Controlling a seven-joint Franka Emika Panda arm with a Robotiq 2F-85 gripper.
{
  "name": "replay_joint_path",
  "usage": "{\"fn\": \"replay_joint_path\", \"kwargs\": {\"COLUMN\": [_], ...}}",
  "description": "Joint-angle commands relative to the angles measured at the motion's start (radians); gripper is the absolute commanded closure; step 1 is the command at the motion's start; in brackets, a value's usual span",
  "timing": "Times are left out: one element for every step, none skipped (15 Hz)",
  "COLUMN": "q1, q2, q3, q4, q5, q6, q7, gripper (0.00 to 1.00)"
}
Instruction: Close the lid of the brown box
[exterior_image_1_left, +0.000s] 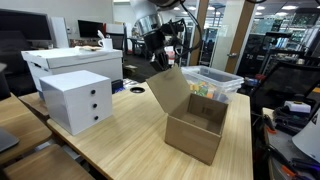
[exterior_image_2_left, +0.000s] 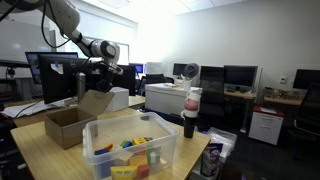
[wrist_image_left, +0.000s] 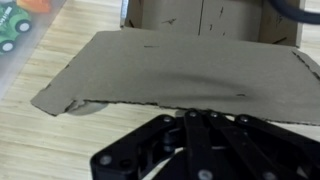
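Note:
The brown box (exterior_image_1_left: 196, 135) stands open on the wooden table, also seen in an exterior view (exterior_image_2_left: 62, 126). Its lid (exterior_image_1_left: 170, 90) stands up, tilted outward from the box's edge, and also shows in an exterior view (exterior_image_2_left: 97, 102). The gripper (exterior_image_1_left: 158, 58) hangs just above the lid's upper edge, also in an exterior view (exterior_image_2_left: 100, 70). In the wrist view the lid (wrist_image_left: 180, 65) fills the middle, with the box's inside beyond it. The gripper's fingers (wrist_image_left: 196, 118) are pressed together and empty right at the lid's near edge. I cannot tell whether they touch it.
A white drawer unit (exterior_image_1_left: 76, 100) and a large white box (exterior_image_1_left: 70, 62) stand beside the carton. A clear plastic bin (exterior_image_2_left: 135, 150) with colourful toys sits close to the box, also (exterior_image_1_left: 212, 84). A stack of cups (exterior_image_2_left: 190, 112) stands by the bin. Monitors and desks are behind.

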Motion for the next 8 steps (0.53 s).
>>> {"fn": "replay_joint_path", "kwargs": {"q1": [-0.015,-0.013,-0.013,-0.013,-0.013,-0.013,-0.014,-0.015], "q2": [-0.140,-0.142,-0.155,-0.167,-0.176,-0.186,-0.197,-0.207], "q3": [0.021,0.021,0.022,0.024,0.026,0.028,0.029,0.031], "q4": [-0.153,-0.147,-0.156,-0.164,-0.170,-0.178,-0.187,-0.201], "q5": [0.023,0.015,0.013,0.013,0.012,0.013,0.015,0.017], "q6": [0.039,0.028,0.023,0.022,0.017,0.015,0.014,0.016], "q7": [0.045,0.049,0.053,0.057,0.060,0.061,0.063,0.065], "gripper": [0.98,0.99,0.99,0.99,0.99,0.99,0.99,0.99]}}
